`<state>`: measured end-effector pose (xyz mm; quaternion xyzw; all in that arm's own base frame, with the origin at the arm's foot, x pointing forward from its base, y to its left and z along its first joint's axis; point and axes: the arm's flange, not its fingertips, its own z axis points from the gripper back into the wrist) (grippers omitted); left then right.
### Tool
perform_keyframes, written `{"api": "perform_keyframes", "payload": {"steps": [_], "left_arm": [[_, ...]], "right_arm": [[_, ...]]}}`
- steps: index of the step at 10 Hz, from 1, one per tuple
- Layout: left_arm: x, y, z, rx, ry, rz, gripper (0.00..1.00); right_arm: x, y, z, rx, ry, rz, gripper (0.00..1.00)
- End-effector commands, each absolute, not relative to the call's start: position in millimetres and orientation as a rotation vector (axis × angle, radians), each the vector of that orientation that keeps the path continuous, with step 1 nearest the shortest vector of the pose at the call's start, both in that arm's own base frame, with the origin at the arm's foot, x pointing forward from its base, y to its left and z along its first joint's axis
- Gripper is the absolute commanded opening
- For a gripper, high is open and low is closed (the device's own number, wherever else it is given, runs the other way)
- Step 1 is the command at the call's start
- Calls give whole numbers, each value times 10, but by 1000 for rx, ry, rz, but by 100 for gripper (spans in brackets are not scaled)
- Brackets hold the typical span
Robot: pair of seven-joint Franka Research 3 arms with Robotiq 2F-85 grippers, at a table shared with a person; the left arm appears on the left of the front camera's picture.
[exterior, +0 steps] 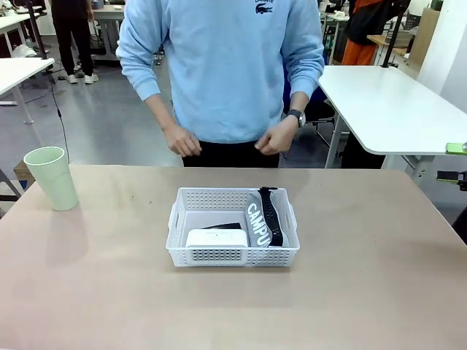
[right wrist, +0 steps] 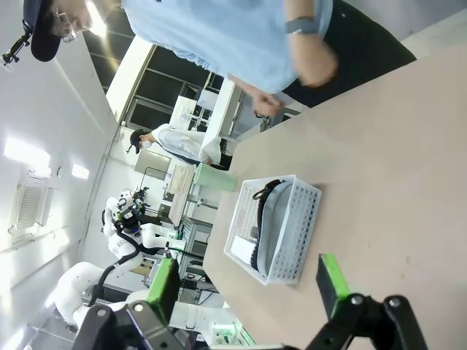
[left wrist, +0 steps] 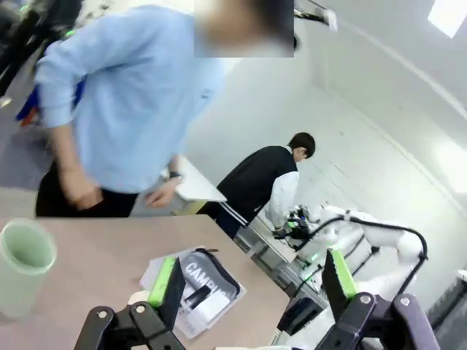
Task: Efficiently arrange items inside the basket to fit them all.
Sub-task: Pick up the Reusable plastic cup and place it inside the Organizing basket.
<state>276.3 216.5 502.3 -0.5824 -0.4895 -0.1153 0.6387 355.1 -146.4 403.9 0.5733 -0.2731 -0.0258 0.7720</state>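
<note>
Over at the far left of the table the pale green cup [exterior: 52, 177] stands alone, well apart from the basket [exterior: 233, 257] mid-table, so it's the one left to fit. The pouch [exterior: 257, 222] sits on edge along the right wall, I reckon to spare floor for the white box [exterior: 217, 238] and stapler [exterior: 222, 227]. My left gripper [left wrist: 252, 273] and right gripper [right wrist: 246, 281] hang above the table, jaws wide, holding nothing.
</note>
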Motion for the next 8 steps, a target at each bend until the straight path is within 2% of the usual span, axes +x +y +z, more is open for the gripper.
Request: {"api": "perform_keyframes", "payload": {"steps": [1, 2, 4, 5, 7, 8], "left_arm": [[3101, 1832, 5189, -1167, -1258, -606, 100], [3235, 1669, 5184, -943, -1296, -761, 100], [3338, 1544, 5092, -631, -1322, -964, 100], [3359, 1560, 5050, -529, -1350, -1024, 100], [3393, 1675, 4856, -321, -1536, -1098, 100], [3422, 1588, 5133, -609, -1337, -1076, 100]], "right_arm": [[3523, -1479, 4045, 1243, -596, -38, 100], [3523, -1479, 4045, 1243, -596, -38, 100], [3523, -1479, 4045, 1243, -596, -38, 100], [3523, -1479, 4045, 1243, -596, -38, 100], [3523, -1479, 4045, 1243, -596, -38, 100], [3523, -1479, 4045, 1243, -596, -38, 100]]}}
